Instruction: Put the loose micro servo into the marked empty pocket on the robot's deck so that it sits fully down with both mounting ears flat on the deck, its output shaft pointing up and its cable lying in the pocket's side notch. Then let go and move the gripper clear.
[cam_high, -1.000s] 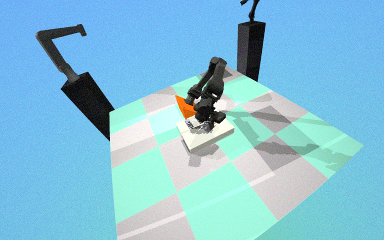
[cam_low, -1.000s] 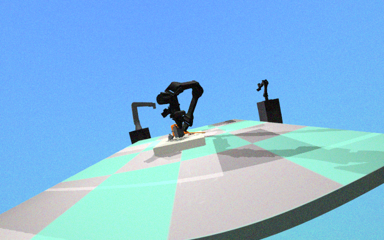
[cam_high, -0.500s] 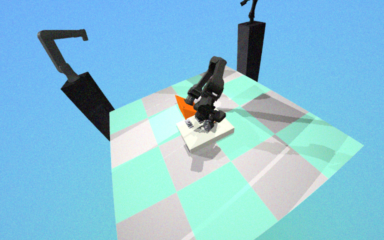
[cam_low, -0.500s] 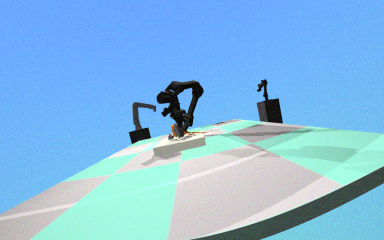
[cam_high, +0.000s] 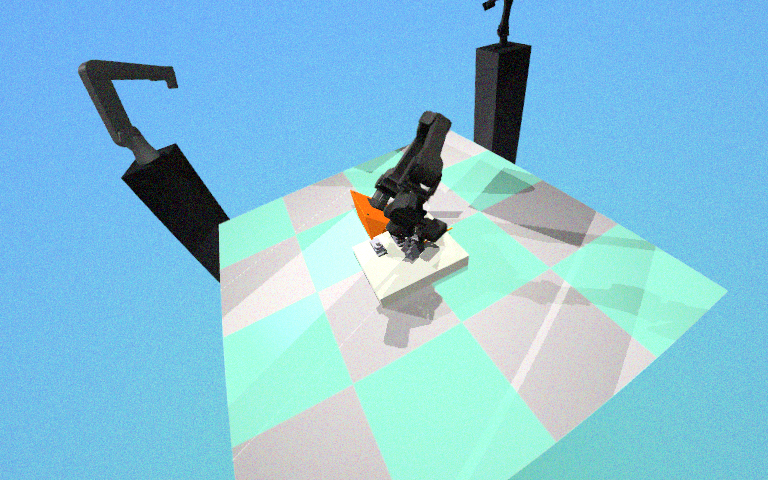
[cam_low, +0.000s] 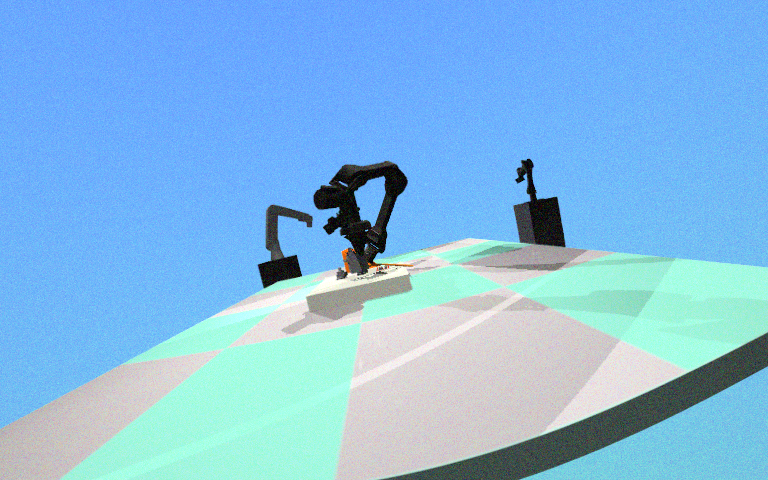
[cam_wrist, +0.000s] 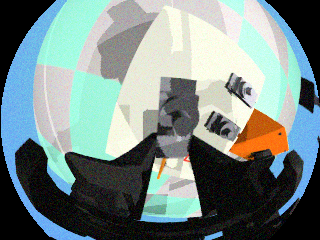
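The jaws are clamped on the loose micro servo (cam_wrist: 176, 108), one dark finger (cam_wrist: 127, 170) on each long flank of its grey case, so the gripper (cam_wrist: 175, 150) pinches it across the narrow width. In the wrist view the servo sits squarely between the fingertips, over the cream deck (cam_wrist: 143, 103); whether it rests on the deck or hangs just above it cannot be told from these views. A thin orange cable (cam_wrist: 162, 168) trails from the servo toward the camera, between the fingers.

Judging by its look, the servo is a small, stiff plastic box: light, unlikely to deform under the pinch, but smooth-sided and so liable to slip or twist if gripped off-centre. The flat flanks below the mounting ears are the sound place to hold; the ears, the output shaft and the cable should be left free. The cable is probably limp and will drag, so it could pull out of line with the side notch.

Beside the servo on the deck, two seated servos (cam_wrist: 222, 126) (cam_wrist: 240, 88) stand near one another, with an orange wedge (cam_wrist: 259, 139) just beyond them at the deck's edge. The marked pocket itself cannot be made out. From above, the arm (cam_high: 416, 169) bends down over the deck (cam_high: 407, 274).
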